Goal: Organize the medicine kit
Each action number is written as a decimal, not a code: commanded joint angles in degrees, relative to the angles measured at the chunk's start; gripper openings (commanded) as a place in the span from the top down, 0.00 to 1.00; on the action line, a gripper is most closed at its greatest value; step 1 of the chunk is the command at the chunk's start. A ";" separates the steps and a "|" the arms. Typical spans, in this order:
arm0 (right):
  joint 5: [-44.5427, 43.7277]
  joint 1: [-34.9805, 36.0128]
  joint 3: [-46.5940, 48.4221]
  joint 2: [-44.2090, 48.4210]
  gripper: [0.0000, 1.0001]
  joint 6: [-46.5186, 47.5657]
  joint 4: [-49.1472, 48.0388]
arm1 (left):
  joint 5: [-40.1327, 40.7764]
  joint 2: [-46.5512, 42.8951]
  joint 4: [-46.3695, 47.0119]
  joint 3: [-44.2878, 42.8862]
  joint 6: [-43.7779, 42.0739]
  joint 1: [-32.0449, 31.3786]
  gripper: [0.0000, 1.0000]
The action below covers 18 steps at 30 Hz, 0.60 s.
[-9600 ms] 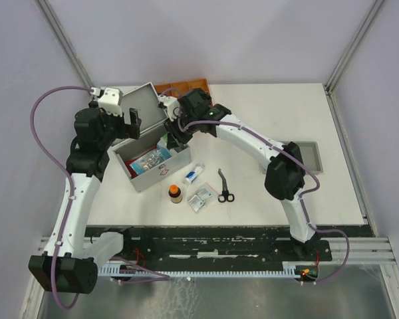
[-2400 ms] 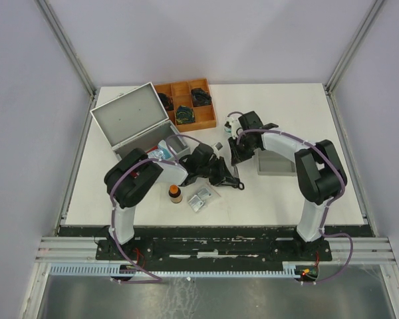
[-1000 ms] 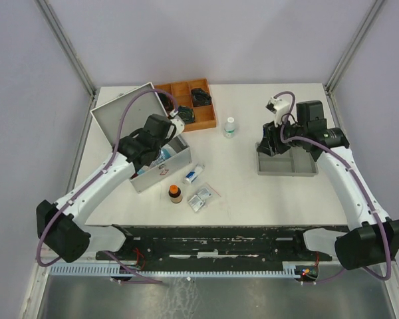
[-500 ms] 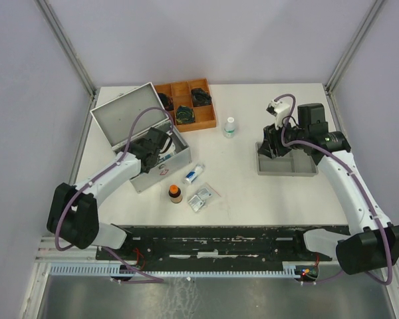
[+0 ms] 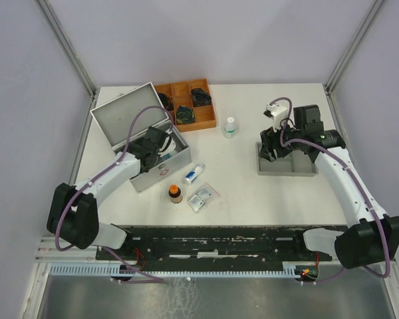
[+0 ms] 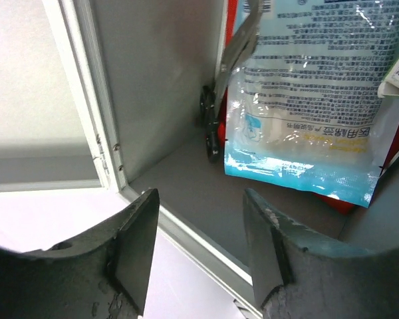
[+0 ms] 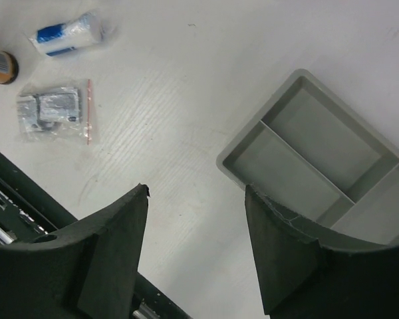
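The medicine kit (image 5: 161, 171) is a silver-grey box at the left with its lid standing open. My left gripper (image 5: 153, 142) hangs over its inside, open and empty. In the left wrist view its jaws (image 6: 199, 246) straddle the kit's rim (image 6: 186, 232). Inside lie scissors (image 6: 211, 133) against the wall and a blue-and-white packet (image 6: 306, 100). My right gripper (image 5: 272, 143) is open and empty above the left end of the shallow grey tray (image 5: 299, 165). In the right wrist view that gripper (image 7: 196, 246) hangs over bare table beside the tray's corner (image 7: 229, 163).
On the table in front of the kit lie a white tube with a blue label (image 5: 193, 173), a brown bottle (image 5: 175, 193) and a small plastic bag (image 5: 201, 197). A small white bottle (image 5: 230, 127) stands mid-table. The brown wooden compartment tray (image 5: 186, 106) sits at the back.
My left gripper, shut a second ago, has opened inside the kit, and the scissors now lie free there. My right gripper has opened wider over the grey tray.
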<state>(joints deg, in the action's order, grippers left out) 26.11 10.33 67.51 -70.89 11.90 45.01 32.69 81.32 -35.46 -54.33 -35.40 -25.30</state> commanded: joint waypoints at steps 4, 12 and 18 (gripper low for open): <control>-13.21 -0.16 -0.34 -3.85 0.29 6.70 2.91 | 1.56 -6.33 0.47 -5.75 -1.29 0.21 0.25; -4.99 0.95 -1.81 -6.91 0.24 3.38 -8.55 | -9.80 -9.12 0.34 -12.79 5.57 0.01 0.19; -2.34 3.33 1.90 -16.37 0.22 -2.78 -22.22 | -21.34 -12.55 4.62 -12.18 11.39 -0.01 0.17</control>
<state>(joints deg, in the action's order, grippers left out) 20.78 12.34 65.78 -81.60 13.76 34.96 20.99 71.92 -35.27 -65.52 -30.22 -25.26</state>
